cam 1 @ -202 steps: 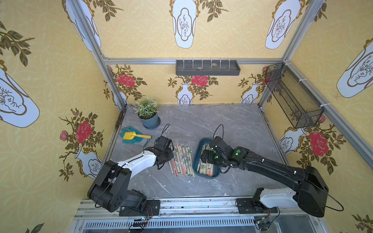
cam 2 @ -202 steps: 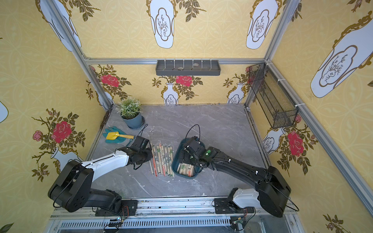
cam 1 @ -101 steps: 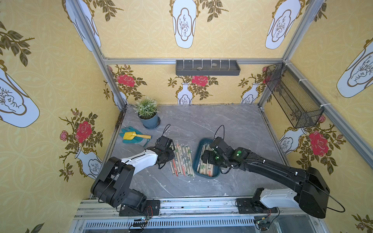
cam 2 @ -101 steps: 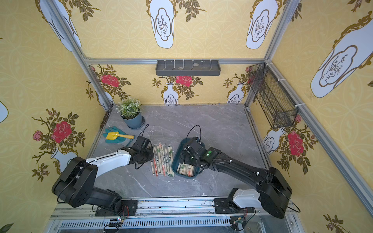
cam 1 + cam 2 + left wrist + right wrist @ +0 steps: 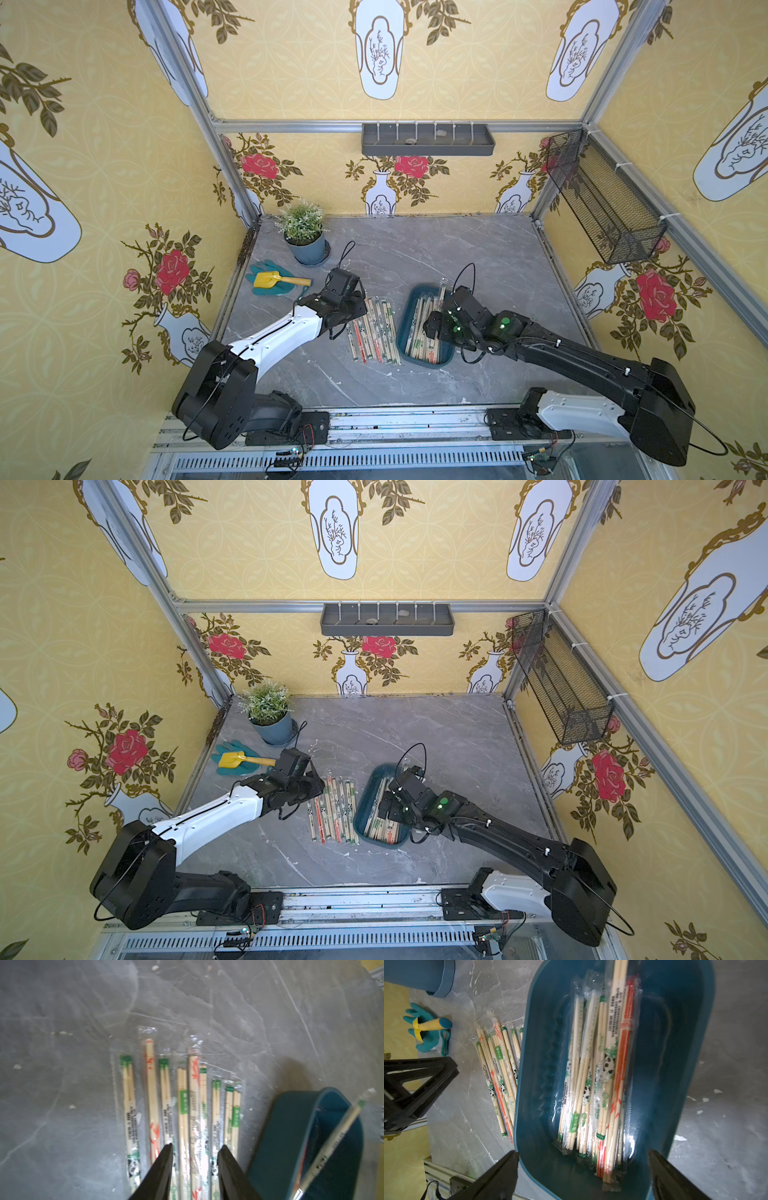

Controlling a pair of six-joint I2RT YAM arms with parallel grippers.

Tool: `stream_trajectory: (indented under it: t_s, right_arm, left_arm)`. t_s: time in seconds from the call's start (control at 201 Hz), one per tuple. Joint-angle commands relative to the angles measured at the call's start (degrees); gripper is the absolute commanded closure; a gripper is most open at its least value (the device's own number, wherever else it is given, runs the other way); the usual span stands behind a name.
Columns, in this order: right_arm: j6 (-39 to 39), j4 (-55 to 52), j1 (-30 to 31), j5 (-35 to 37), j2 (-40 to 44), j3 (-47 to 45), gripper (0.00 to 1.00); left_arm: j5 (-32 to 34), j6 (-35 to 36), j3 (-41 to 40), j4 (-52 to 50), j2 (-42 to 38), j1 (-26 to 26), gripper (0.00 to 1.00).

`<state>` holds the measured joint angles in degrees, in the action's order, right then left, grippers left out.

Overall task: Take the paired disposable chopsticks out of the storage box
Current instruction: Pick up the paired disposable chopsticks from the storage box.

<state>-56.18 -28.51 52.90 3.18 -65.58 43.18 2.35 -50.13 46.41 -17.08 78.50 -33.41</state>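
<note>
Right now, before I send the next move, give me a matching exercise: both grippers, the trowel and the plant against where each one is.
Things:
1 left gripper
2 right gripper
3 trowel
4 plant

Places:
A on the glove
B above the box
C far corner of the table
D above chopsticks lying on the table

Pairs: 1-D, 2-B, 3-A, 4-C.
</note>
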Motion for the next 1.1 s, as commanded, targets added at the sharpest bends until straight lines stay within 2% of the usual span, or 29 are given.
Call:
stream_trajectory:
  t_s: [0.0, 0.199, 0.468, 0.692, 1.09]
  right_arm:
    - [-1.75, -0.22, -2.14, -0.57, 2.83, -1.83, 0.02]
    - [-1.35, -2.43, -7.89, -3.14, 8.96, -5.32, 0.03]
    - [-2.80, -5.37, -9.51, -3.17, 14.32, -8.41, 0.03]
    - [-4.35, -6.03, -9.68, -3.62, 17.47, -10.80, 0.03]
    - [-4.20, -5.95, -9.81, -3.79, 17.93, -10.88, 0.03]
  left_arm:
    - [1.31, 2.07, 4.08, -1.43, 2.04, -3.68, 0.58]
    - [2.03, 4.55, 15.38, -2.10, 11.37, -12.60, 0.57]
    - [-1.27, 6.49, 29.16, -2.07, 26.17, -19.84, 0.57]
    - [-3.34, 7.24, 35.33, -2.43, 33.02, -21.51, 0.57]
    - [-4.37, 6.72, 38.14, -3.03, 38.88, -22.99, 0.57]
